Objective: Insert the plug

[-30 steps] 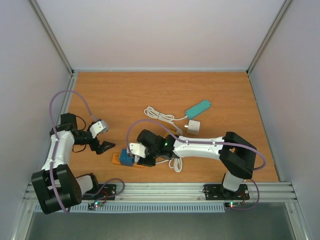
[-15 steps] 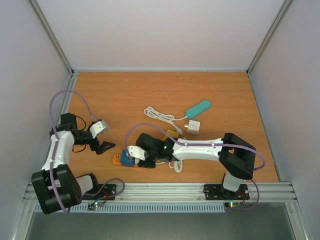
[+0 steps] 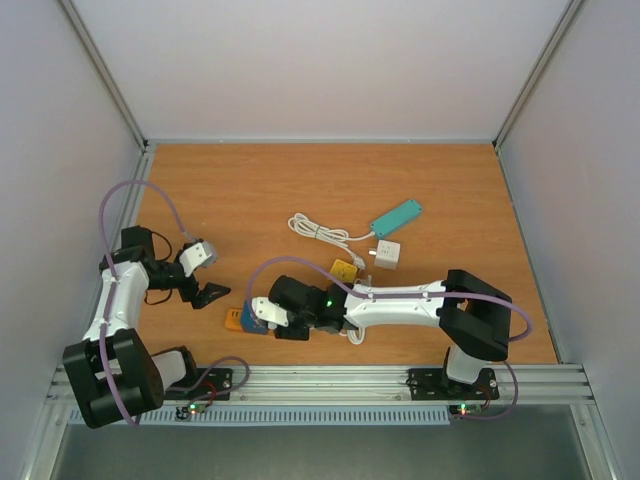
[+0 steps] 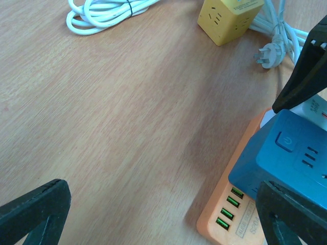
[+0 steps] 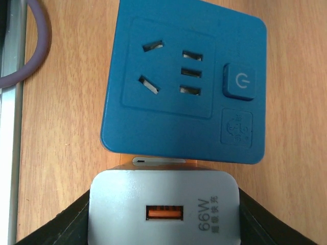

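Nearest me, my right gripper (image 3: 262, 312) is clamped on the grey charger plug (image 5: 163, 209). Over the last second it has turned a little, and it now sits just beside the blue socket cube (image 5: 186, 84), not yet in its slots. The cube sits on an orange power strip (image 4: 230, 214). To the left, my left gripper (image 3: 213, 294) hangs wide open and empty. Farther back, a yellow cube (image 3: 345, 268) is now uncovered.

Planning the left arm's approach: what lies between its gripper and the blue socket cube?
Bare table, then the USB end of the orange power strip beneath the blue cube (left wrist view).
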`<state>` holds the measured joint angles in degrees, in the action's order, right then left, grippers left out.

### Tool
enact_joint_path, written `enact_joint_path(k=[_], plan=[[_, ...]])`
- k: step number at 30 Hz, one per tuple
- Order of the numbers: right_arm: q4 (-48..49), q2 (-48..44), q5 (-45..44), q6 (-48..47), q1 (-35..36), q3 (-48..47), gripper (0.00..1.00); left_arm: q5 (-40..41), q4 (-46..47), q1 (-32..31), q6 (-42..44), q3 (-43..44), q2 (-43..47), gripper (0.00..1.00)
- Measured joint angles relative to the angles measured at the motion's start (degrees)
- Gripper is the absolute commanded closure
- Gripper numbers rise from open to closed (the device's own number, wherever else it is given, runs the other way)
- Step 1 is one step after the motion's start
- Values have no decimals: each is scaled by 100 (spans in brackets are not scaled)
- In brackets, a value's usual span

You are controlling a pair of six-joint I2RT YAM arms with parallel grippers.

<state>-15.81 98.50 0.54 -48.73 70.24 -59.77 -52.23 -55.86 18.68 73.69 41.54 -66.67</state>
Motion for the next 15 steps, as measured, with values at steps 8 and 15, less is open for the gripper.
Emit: enact_joint_path(k=[8,15], plan=[[173,39,-382,24,157,74,99,-2,-7,0,7,2,0,0],[282,37,-352,35,136,153,99,-2,-81,0,74,2,0,0]])
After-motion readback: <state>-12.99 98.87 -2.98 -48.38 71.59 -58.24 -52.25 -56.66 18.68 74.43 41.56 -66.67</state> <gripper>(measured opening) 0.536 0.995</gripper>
